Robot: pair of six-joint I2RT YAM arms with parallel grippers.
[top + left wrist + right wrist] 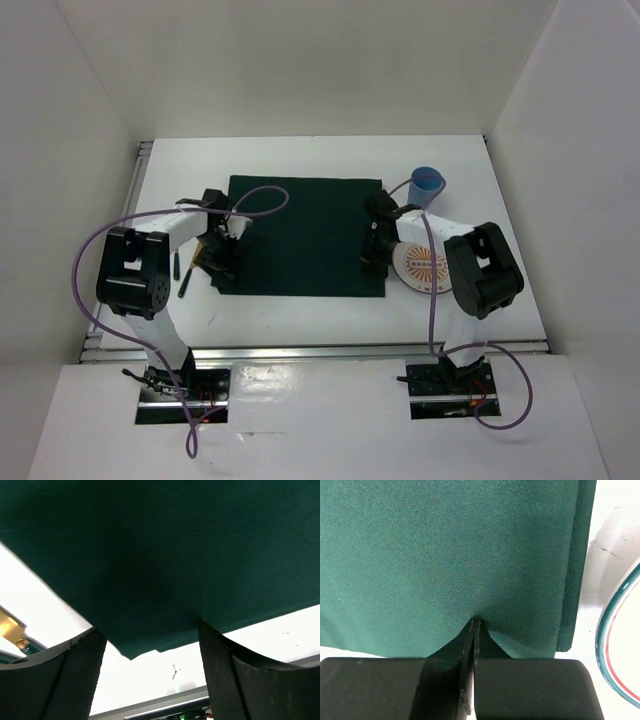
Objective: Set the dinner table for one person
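A dark green cloth placemat [300,235] lies flat in the middle of the white dinner table [300,312]. My right gripper [372,262] is at the mat's right edge near the front. In the right wrist view it [474,625] is shut, pinching a raised fold of the placemat [445,555]. My left gripper [222,262] hovers at the mat's front left corner. Seen from the left wrist, it [150,632] stands open, its fingers [75,675] straddling the corner of the placemat [175,555] without gripping it.
A round plate [425,265] with an orange pattern and a green rim [620,645] lies right of the mat, partly under the right arm. A blue cup [427,183] stands behind it. Dark-handled cutlery [185,275] lies left of the mat. Metal rails [150,702] run along the table edge.
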